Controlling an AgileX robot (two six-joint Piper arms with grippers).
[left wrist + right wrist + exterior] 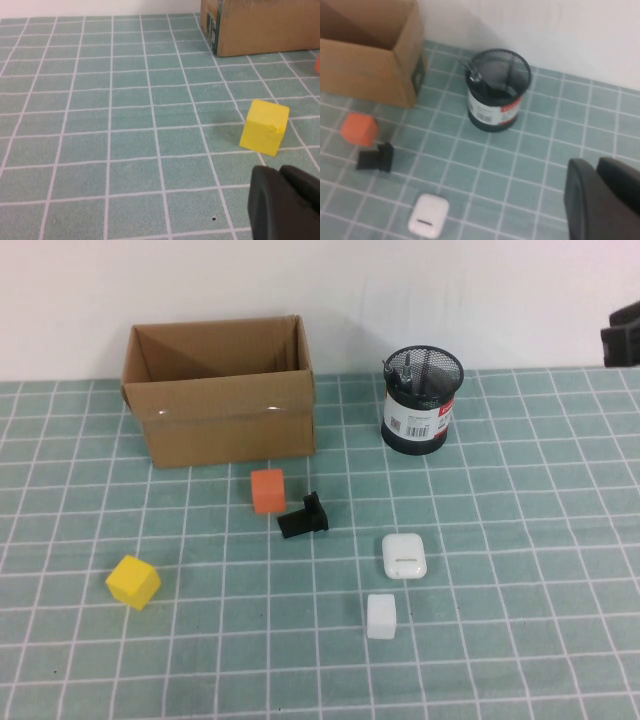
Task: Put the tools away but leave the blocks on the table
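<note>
A black mesh cup (pixel 422 400) stands at the back right of the table (pixel 520 540). Dark tool parts and a metal tip (pixel 391 369) show inside it; I cannot tell which tools they are. No tool lies on the mat. The orange block (pixel 267 490), yellow block (pixel 133 581) and white block (pixel 381 616) sit on the mat. My left gripper (pixel 279 172) is shut and empty, just near the yellow block (pixel 265 132). My right gripper (pixel 595 165) is shut and empty, raised to the right of the cup (pixel 497 90); a black part of it shows at the high view's edge (pixel 624 334).
An open cardboard box (pixel 218 390) stands at the back left. A small black bracket (pixel 303 517) lies beside the orange block. A white earbud case (pixel 403 555) lies just behind the white block.
</note>
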